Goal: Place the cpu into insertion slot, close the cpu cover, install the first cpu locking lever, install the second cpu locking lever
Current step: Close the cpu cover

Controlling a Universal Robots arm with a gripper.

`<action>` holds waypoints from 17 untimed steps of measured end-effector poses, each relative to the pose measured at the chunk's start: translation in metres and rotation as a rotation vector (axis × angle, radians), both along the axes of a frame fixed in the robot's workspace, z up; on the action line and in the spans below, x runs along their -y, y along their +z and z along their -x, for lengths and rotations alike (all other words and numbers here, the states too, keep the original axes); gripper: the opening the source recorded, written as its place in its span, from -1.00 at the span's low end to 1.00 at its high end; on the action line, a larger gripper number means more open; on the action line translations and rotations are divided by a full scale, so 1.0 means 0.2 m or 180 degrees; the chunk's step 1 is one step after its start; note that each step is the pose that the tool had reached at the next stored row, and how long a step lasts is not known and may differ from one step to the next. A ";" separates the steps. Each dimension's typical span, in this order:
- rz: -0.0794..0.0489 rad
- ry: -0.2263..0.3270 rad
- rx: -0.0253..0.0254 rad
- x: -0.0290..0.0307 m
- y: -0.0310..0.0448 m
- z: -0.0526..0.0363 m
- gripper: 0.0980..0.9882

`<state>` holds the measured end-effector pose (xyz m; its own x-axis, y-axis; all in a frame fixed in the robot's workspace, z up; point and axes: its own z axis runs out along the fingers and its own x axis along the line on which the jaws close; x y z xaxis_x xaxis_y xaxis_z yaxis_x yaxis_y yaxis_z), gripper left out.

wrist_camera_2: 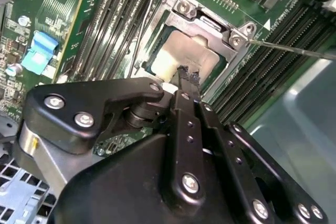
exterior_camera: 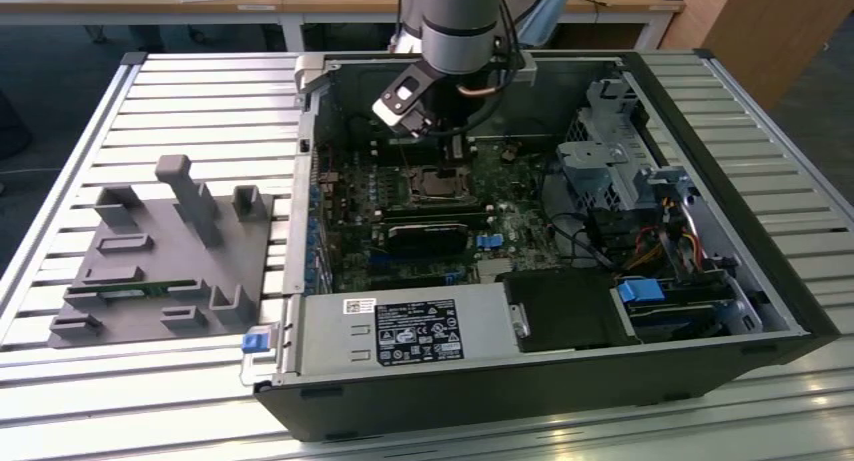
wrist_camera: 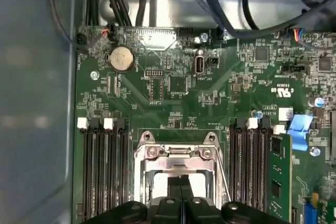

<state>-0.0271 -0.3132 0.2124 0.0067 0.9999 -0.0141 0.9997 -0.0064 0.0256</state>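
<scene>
**Claw [wrist_camera_2: 184,75] closed over the seated cpu**

Grips nothing: fingers [wrist_camera_2: 184,111] pressed together with no gap between them. Hangs with its tips right at the pale metal face of the cpu [wrist_camera_2: 176,51], near the middle; touching or just clear of it, cannot tell.

Chip seated flat in the insertion slot [exterior_camera: 434,186] of the green motherboard [wrist_camera: 173,87]. Down over it, the cpu cover [wrist_camera_2: 210,24], silver frame around the chip on every visible side, pale face showing through the window. Same arrangement in the first wrist view: closed fingers across the window, pale metal on both sides of them, frame and its screws beyond.

Thin locking lever [wrist_camera_2: 294,49] running from the cover's screwed corner out across the memory slots [wrist_camera_2: 268,74] toward the grey case wall. Second thin rod [wrist_camera_2: 144,30] along the opposite side of the frame, between cover and the other bank of memory slots. Latched or free, cannot tell for either.

From the exterior view: arm [exterior_camera: 461,21] reaching down into the open computer case [exterior_camera: 534,391], claw just above the socket. Grey fixture block [exterior_camera: 160,251] on the slatted table [exterior_camera: 80,381], at the exterior view's left of the case, well apart from the claw.
</scene>
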 end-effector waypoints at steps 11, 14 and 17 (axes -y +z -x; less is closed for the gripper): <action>0.0002 0.0000 0.0000 0.000 -0.020 0.104 -0.98; 0.0004 0.0000 0.0000 -0.001 -0.032 0.113 -0.98; 0.0005 0.0000 0.0000 -0.001 -0.044 0.122 -0.98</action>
<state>-0.0515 -0.3129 0.2037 0.0066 0.9999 -0.0156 0.9997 -0.0062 0.0256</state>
